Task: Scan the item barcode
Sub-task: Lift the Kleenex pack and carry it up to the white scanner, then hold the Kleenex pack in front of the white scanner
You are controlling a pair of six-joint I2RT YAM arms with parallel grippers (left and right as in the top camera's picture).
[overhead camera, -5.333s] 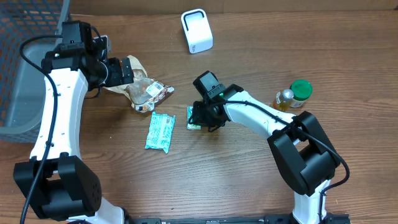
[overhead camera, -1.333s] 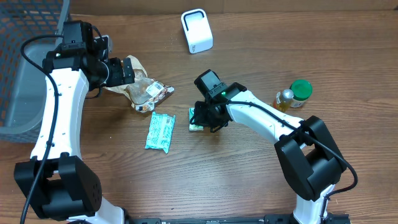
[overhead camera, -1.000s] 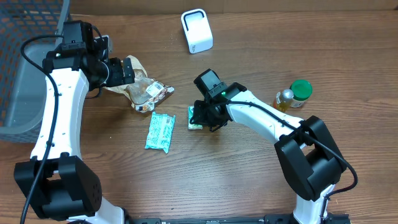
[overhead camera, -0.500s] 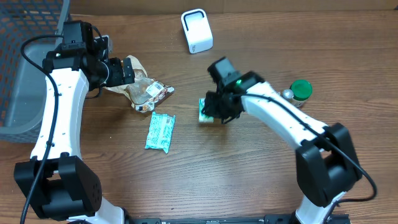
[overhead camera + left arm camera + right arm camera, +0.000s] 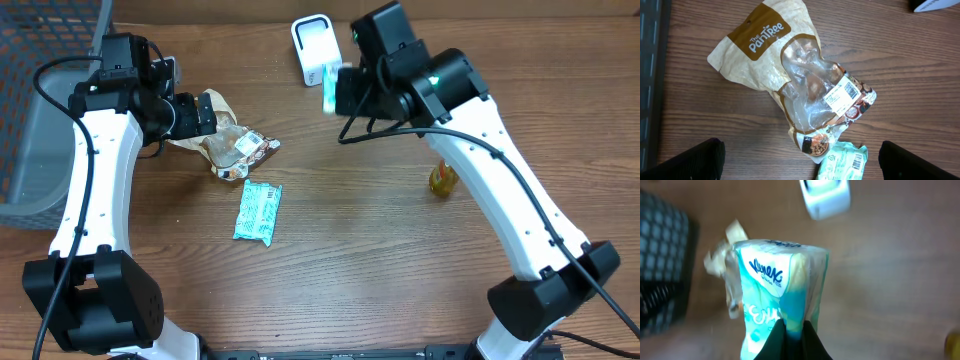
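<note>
My right gripper (image 5: 341, 92) is shut on a teal and white Kleenex tissue pack (image 5: 329, 88), held in the air just right of the white scanner (image 5: 316, 47). In the right wrist view the pack (image 5: 775, 280) stands on end in the black fingers (image 5: 810, 340), and the scanner (image 5: 826, 197) lies beyond it at the top. No barcode shows on the faces I see. My left gripper (image 5: 205, 113) hangs open over a tan and clear snack bag (image 5: 800, 80), its fingers apart from it.
A mint green packet (image 5: 258, 211) lies below the snack bag (image 5: 235, 148); its corner with a barcode (image 5: 842, 162) shows in the left wrist view. A yellowish bottle (image 5: 443, 180) stands partly behind the right arm. A grey mesh basket (image 5: 40, 100) fills the far left.
The right arm has lifted the tissue pack off the table middle and carried it up and back to beside the scanner. The left arm has not moved.
</note>
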